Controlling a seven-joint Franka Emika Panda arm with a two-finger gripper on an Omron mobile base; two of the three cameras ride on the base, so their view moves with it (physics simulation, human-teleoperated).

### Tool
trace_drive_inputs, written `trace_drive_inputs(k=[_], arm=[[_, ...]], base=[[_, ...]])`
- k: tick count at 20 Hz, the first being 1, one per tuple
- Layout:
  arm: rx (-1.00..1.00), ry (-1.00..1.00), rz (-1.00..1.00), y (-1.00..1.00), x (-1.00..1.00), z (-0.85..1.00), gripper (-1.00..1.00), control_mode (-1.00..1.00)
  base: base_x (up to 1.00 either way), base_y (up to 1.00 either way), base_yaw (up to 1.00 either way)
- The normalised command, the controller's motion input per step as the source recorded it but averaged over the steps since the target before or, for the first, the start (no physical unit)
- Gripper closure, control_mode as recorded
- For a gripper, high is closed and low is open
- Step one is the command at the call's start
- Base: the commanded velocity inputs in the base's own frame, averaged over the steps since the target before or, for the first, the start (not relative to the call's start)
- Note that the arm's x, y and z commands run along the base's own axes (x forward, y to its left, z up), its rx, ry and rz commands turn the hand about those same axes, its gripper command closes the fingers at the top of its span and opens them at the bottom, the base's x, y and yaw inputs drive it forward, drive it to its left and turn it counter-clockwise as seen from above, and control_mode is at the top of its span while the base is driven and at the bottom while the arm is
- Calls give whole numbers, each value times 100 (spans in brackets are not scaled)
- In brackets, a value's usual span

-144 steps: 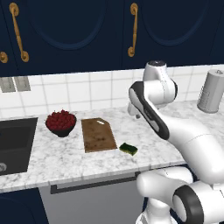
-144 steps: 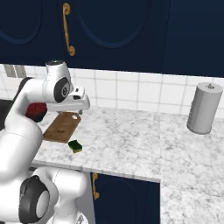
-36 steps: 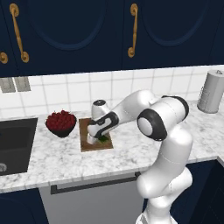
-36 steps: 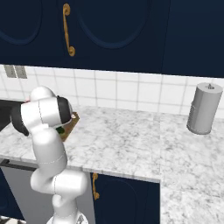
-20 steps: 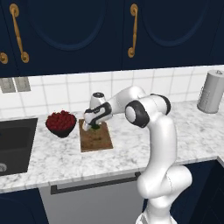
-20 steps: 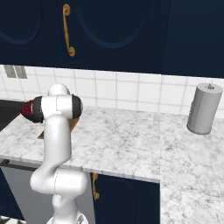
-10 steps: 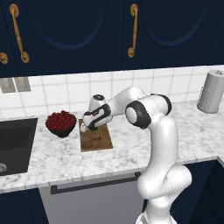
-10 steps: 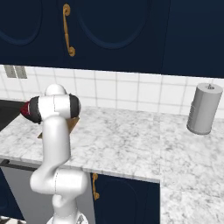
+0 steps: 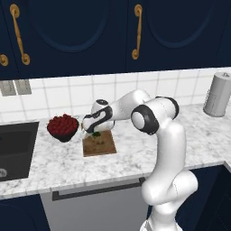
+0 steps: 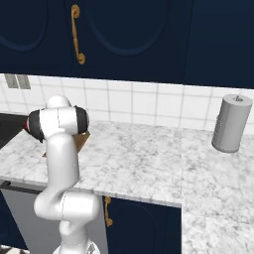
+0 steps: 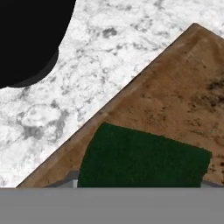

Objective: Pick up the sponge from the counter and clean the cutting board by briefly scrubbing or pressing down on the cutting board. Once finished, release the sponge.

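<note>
While the arm reaches toward the left of centre in the left base view, the gripper (image 9: pixel 93 131) hangs low over the far end of the cutting board (image 9: pixel 100 145), its hand tilted down toward the wood. Whether its fingers are spread or pinching cannot be told, since the fingertips are not clear in any view. A dark green patch at the gripper there is the sponge (image 9: pixel 95 134). From the hand view, the sponge (image 11: pixel 142 158) sits at the lower centre of the frame, its green top lying over the cutting board (image 11: pixel 183 100), near the board's long edge. Beyond that edge the counter (image 11: pixel 109 52) runs to the upper left, where the dark bowl (image 11: pixel 30 35) fills the corner. Left of the board in the left base view, the bowl (image 9: pixel 62 128) holds red fruit.
</note>
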Motion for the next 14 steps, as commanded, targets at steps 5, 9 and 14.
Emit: trace_drive_inputs(k=[5, 9, 14], arm=[[10, 27, 4, 4, -99, -38, 100, -100], [0, 1, 0, 0, -100, -100, 100, -100], [0, 0, 0, 7, -100, -85, 100, -100]], base=[[0, 0, 0], [0, 0, 0], [0, 0, 0]])
